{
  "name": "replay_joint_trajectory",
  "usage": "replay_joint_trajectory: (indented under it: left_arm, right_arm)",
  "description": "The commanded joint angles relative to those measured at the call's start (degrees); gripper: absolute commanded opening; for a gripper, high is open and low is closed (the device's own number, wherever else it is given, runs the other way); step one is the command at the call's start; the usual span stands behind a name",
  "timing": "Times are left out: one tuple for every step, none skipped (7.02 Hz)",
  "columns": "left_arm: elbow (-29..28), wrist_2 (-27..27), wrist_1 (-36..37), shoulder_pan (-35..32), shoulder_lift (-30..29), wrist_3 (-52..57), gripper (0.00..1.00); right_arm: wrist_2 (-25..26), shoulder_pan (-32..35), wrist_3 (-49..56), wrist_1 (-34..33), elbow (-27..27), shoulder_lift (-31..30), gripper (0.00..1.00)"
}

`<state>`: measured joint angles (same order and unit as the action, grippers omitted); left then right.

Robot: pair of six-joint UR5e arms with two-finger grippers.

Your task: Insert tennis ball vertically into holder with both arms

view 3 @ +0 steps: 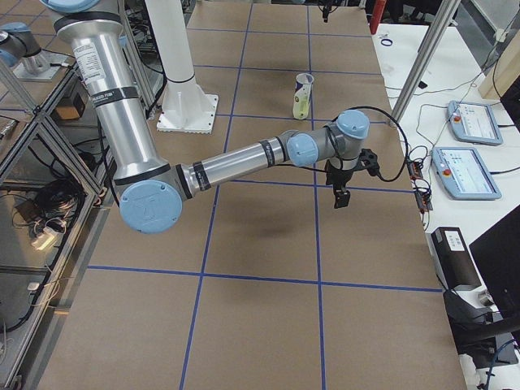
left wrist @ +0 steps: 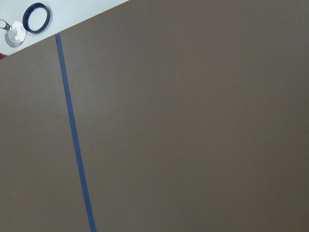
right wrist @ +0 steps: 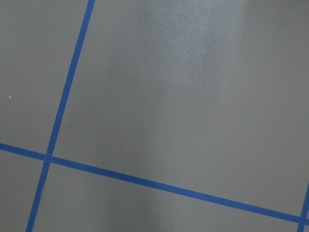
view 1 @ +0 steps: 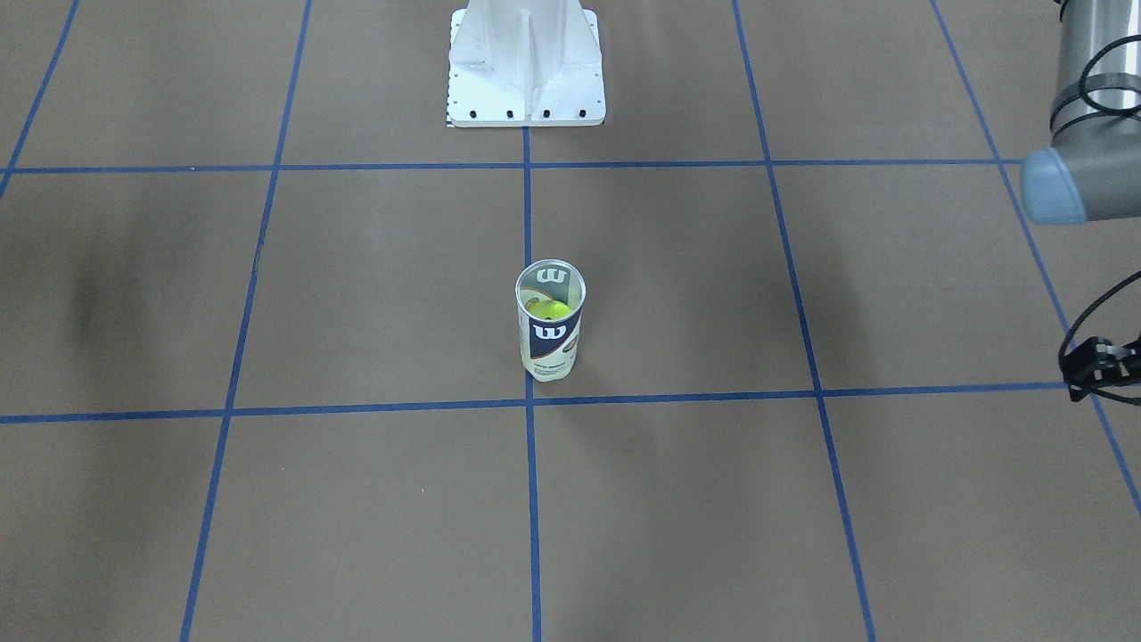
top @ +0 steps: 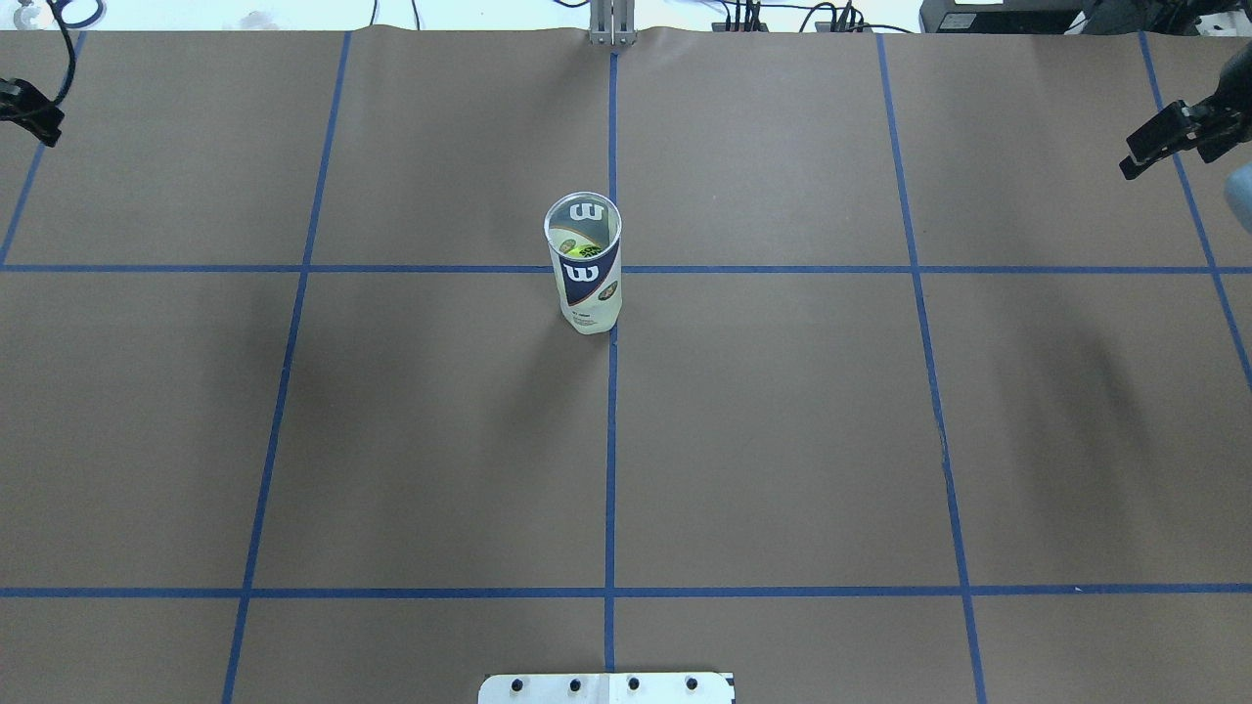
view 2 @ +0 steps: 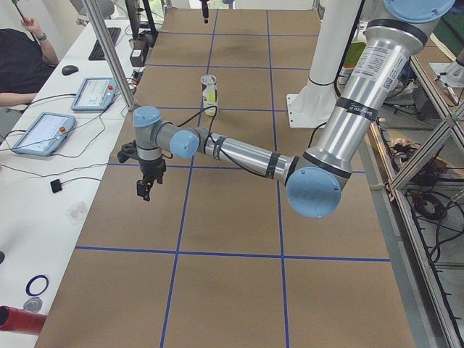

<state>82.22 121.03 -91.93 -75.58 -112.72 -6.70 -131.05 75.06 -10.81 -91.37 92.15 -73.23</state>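
The holder point(view 1: 550, 330), a clear can with a silver rim and a navy "W" label, stands upright at the table's middle. It also shows in the overhead view point(top: 584, 264) and in both side views point(view 2: 209, 94) point(view 3: 303, 96). The tennis ball point(view 1: 548, 310) sits inside it, below the rim, and shows through the open top in the overhead view point(top: 585, 249). My left gripper point(top: 24, 110) hangs far off at the table's left edge, and its fingers are open and empty. My right gripper point(top: 1149, 147) hangs far off at the right edge, also open and empty.
The white pedestal base point(view 1: 526, 67) stands at the robot's side of the table. Blue tape lines point(top: 611, 440) grid the brown surface. A blue ring point(left wrist: 36, 16) and a metal lid lie on the white side bench. Tablets point(view 2: 43, 132) and an operator sit beside the table.
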Motion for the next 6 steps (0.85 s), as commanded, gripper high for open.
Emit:
replay_joint_trajectory:
  left_arm:
    - [0.9,9.8,3.1,-7.7,3.8,3.4,0.99]
    - [0.8,11.8,2.9,-10.3,6.2,3.4,0.99]
    - [0.7,11.8,3.0,-10.7,7.9,7.7,0.99]
    - [-0.2,11.7,3.1,-11.7,8.9,11.9,0.99]
    - [0.0,11.9,2.4,-12.3,12.4,11.5,1.0]
    - [0.8,11.9,2.3,-12.4,14.4,11.1,0.99]
  right_arm:
    - [-2.4,4.1,0.4,0.0,-0.1,-3.2,0.99]
    - [-3.8,7.3,1.2,-0.1,-0.2,-5.2,0.99]
    - [-4.0,9.8,7.2,-0.3,-0.7,-7.9,0.99]
    - [-3.9,11.1,9.0,-0.6,-1.5,-9.1,0.99]
    - [-5.3,11.9,9.5,-0.2,-2.5,-10.9,0.99]
    - [-7.8,12.6,9.5,-0.3,-2.4,-11.5,0.99]
